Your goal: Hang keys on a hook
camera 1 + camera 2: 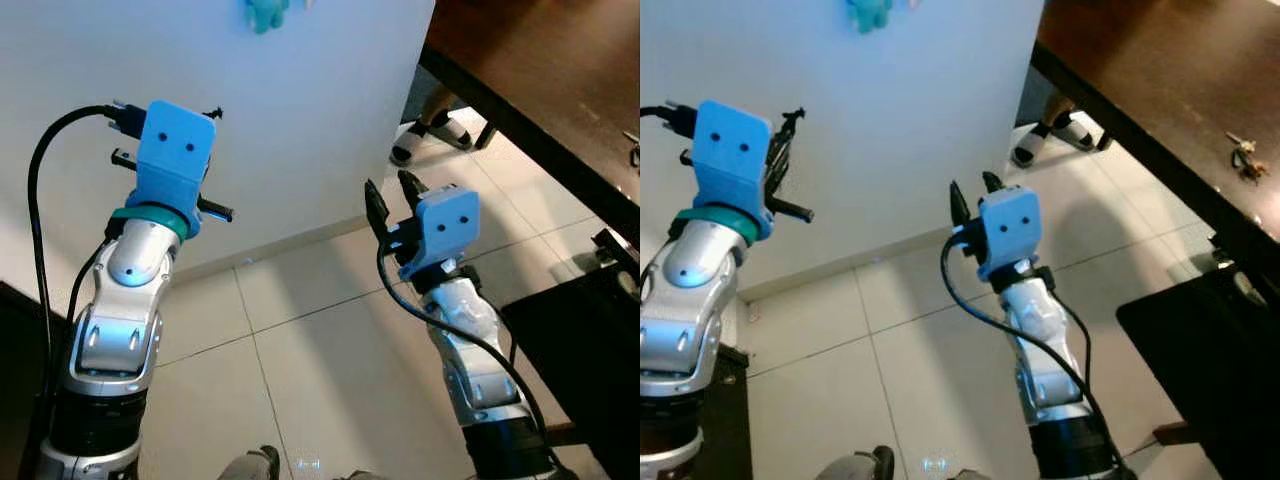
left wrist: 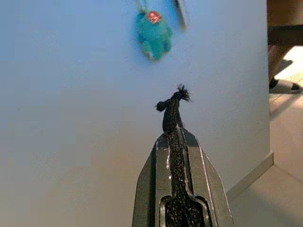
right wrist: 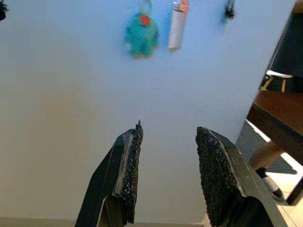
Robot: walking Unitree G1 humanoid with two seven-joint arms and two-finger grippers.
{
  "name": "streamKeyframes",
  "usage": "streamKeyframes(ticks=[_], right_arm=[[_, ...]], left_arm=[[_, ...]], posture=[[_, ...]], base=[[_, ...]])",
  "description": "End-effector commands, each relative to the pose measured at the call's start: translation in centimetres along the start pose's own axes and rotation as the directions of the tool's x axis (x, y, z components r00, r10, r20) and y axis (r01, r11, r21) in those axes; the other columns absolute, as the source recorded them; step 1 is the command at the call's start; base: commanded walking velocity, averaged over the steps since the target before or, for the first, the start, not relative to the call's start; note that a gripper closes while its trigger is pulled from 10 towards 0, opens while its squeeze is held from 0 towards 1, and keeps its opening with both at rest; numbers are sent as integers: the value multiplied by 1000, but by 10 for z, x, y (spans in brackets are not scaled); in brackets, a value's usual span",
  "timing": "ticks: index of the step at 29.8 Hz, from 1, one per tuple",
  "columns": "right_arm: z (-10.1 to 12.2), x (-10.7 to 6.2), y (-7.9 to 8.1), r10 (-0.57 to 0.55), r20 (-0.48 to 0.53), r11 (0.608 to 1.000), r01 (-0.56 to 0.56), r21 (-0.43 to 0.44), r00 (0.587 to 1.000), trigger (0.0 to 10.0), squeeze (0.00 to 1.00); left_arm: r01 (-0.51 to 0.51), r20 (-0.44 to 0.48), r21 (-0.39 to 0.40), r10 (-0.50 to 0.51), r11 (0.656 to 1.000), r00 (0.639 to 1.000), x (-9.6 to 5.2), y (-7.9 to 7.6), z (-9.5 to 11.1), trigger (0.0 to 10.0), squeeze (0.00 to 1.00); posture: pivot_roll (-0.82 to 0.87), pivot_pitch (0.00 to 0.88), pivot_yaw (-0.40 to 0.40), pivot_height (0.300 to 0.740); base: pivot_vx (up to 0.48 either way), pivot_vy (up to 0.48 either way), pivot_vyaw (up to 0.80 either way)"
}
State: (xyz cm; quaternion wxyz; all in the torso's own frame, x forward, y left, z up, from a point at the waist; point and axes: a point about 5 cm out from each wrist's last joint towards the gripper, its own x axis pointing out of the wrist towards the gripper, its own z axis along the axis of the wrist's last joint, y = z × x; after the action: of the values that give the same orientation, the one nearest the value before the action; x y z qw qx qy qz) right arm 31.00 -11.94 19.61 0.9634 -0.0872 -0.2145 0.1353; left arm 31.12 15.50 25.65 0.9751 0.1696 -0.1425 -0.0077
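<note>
Left hand (image 2: 176, 142) is pinched fully closed with something black and frayed visible between the fingers, raised at the white wall (image 1: 300, 120); right hand (image 3: 165, 165) is spread open and empty, also aimed at the wall. Keys (image 1: 1244, 157) lie on the dark surface (image 1: 1160, 70) well off to the robot's right, nowhere near either hand, so I'd say the grasp is not yet done. Wall already carries a teal toy (image 3: 141, 35) and a lighter (image 3: 178, 24); best to turn right, pinch the keys by the ring, then approach a free hook squarely.
</note>
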Motion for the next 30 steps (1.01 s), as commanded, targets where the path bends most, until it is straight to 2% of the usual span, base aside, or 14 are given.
streamKeyframes(ticks=[1, 5, 10, 17, 20, 21, 23, 27, 30], right_arm=[[-1, -2, 1, 4, 0, 1000, -4, 8, 1000, 10000, 0], [-1, -2, 1, 6, 1, 1000, -6, 6, 1000, 10000, 0], [-1, -1, 1, 14, 8, 1000, -14, 2, 1000, 10000, 0], [-1, -1, 1, 14, 8, 1000, -14, 1, 1000, 10000, 0], [0, -1, 0, 16, 11, 1000, -16, 1, 1000, 10000, 0], [0, -1, -1, 14, 16, 1000, -14, 3, 1000, 10000, 0], [0, -1, -1, 14, 16, 1000, -14, 3, 1000, 10000, 0], [2, 0, -5, 4, 29, 1000, -4, 12, 1000, 10000, 0], [2, 1, -6, 0, 30, 1000, 0, 15, 1000, 10000, 0]], left_arm=[[-4, 6, -2, 4, 1000, 1000, 1, 1, 0, 10000, 0], [-7, 25, -6, 7, 1000, 1000, 2, 3, 5, 10000, 0], [-21, 135, -21, 24, 1000, 991, 10, 12, 33, 10000, 0], [-15, 171, -18, 18, 1000, 985, 10, 12, 41, 10000, 0], [24, 219, -27, -18, 999, 976, 8, 8, 51, 10000, 0], [72, 278, -43, -58, 996, 959, 7, 3, 63, 10000, 0], [72, 278, -43, -58, 996, 959, 7, 3, 63, 10000, 0], [153, 357, -48, -126, 987, 926, 5, -5, 81, 10000, 0], [177, 375, -43, -148, 983, 915, 4, -7, 85, 10000, 0]], posture=[[53, 82, 108, 740], [53, 83, 108, 740], [51, 81, 106, 740], [51, 82, 104, 740], [53, 84, 102, 740], [55, 84, 101, 740], [55, 84, 101, 740], [52, 84, 102, 740], [52, 85, 102, 740]], base=[[454, 0, 0], [454, 0, 0], [454, 0, 0], [452, 0, 0], [450, 0, 0], [450, 0, 0], [450, 0, 0], [448, 0, 0], [449, 0, 0]])
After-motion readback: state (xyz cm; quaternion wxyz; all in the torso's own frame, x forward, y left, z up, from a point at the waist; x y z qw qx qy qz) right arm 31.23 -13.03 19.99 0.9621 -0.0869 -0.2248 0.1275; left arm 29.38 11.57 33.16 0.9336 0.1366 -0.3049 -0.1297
